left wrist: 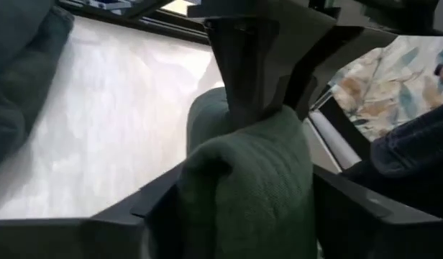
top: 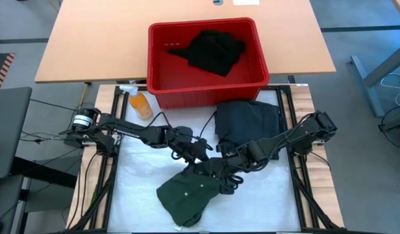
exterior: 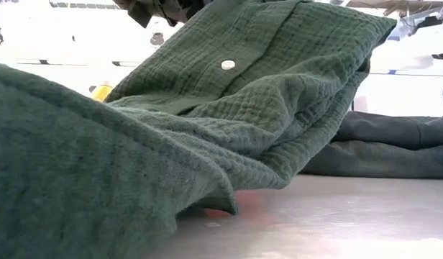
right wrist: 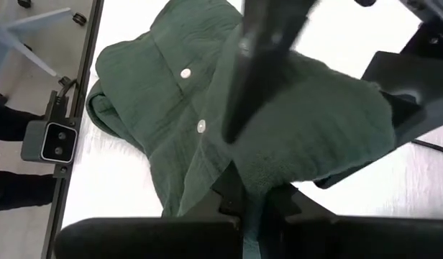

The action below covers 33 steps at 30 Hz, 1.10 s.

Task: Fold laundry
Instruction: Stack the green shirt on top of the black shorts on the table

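Both arms are meeting over the middle of the white work surface [top: 141,175], where a green buttoned shirt [top: 187,195] is lying crumpled near the front edge, one end lifted off the table toward the two grippers. The right gripper [top: 221,174] is pinching a thin layer of the shirt, its fingers clenched tight on the cloth as its own wrist view shows, with the white buttons [right wrist: 185,73] of the placket hanging below. The left gripper [top: 203,151] is sitting just beside it with a bunched ridge of the same green cloth between its fingers [left wrist: 250,65]; whether those fingers are really clamping the ridge or merely straddling it, I cannot tell. A folded dark garment [top: 247,119] is resting on the surface behind the arms, and another black garment [top: 213,51] is lying in the red basket [top: 154,58] beyond it. The risk, as I judge it, is coming from the left side: if that hold is loose, any pull apart is likely to strip the cloth out, leaving the shirt dangling from one corner and collapsing back into a heap. With the grippers this close together, they could also be grabbing several layers at once, so spreading may twist the shirt instead of flattening it. The orange bottle [top: 141,104] at the back left could be knocked by a wide sweep.
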Each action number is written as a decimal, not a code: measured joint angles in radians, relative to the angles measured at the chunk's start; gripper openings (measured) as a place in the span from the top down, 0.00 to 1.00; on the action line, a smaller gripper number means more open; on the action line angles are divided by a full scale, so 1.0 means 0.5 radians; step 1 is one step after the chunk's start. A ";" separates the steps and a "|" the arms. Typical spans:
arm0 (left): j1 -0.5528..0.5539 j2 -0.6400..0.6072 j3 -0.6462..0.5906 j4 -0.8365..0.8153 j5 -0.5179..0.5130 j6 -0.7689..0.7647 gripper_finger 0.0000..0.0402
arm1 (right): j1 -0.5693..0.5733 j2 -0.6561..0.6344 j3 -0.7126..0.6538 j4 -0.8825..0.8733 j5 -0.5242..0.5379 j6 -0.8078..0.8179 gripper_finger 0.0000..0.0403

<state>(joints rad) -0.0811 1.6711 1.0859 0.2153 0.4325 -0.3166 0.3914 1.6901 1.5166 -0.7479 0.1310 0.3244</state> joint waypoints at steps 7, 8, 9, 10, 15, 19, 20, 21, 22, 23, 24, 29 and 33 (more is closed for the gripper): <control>-0.008 0.000 0.000 0.004 -0.008 0.018 0.83 | -0.003 0.000 -0.001 -0.011 -0.001 0.089 0.88; -0.008 0.000 0.000 0.007 -0.002 0.017 0.90 | -0.003 0.000 -0.002 -0.015 0.000 0.098 0.87; -0.008 0.000 0.000 0.009 0.007 0.018 0.95 | -0.003 -0.001 -0.002 -0.015 -0.001 0.098 0.86; -0.008 0.000 0.000 0.012 0.021 0.017 0.97 | -0.002 -0.001 -0.002 -0.009 -0.001 0.098 0.85; -0.008 0.000 0.000 0.015 0.027 0.016 0.98 | 0.017 -0.005 0.006 -0.030 -0.001 0.104 0.75; -0.005 0.000 0.000 0.016 0.017 0.016 0.99 | 0.029 -0.011 0.148 -0.353 -0.013 0.180 0.64; -0.001 0.000 -0.001 0.013 0.019 0.018 0.99 | 0.029 -0.012 0.202 -0.483 -0.034 0.198 0.62; 0.005 0.000 -0.001 0.012 0.029 0.017 0.99 | 0.030 -0.012 0.256 -0.603 -0.064 0.232 0.59; 0.011 0.000 -0.001 0.014 0.044 0.013 0.99 | 0.034 -0.013 0.304 -0.701 -0.095 0.269 0.57; 0.019 0.000 -0.001 0.018 0.058 0.003 0.99 | 0.040 -0.013 0.346 -0.792 -0.115 0.300 0.56; 0.026 0.000 -0.001 0.023 0.065 -0.007 0.99 | 0.051 -0.013 0.388 -0.873 -0.122 0.329 0.55; 0.041 -0.059 -0.004 0.055 0.148 -0.034 1.00 | 0.167 -0.017 0.533 -1.165 -0.114 0.425 0.53; 0.037 -0.245 -0.004 0.047 0.158 -0.008 1.00 | 0.310 -0.058 0.540 -1.275 -0.045 0.615 0.54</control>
<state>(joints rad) -0.0628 1.5485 1.0840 0.2389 0.5115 -0.3205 0.5465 1.6612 1.7866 -1.3856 0.1087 0.6318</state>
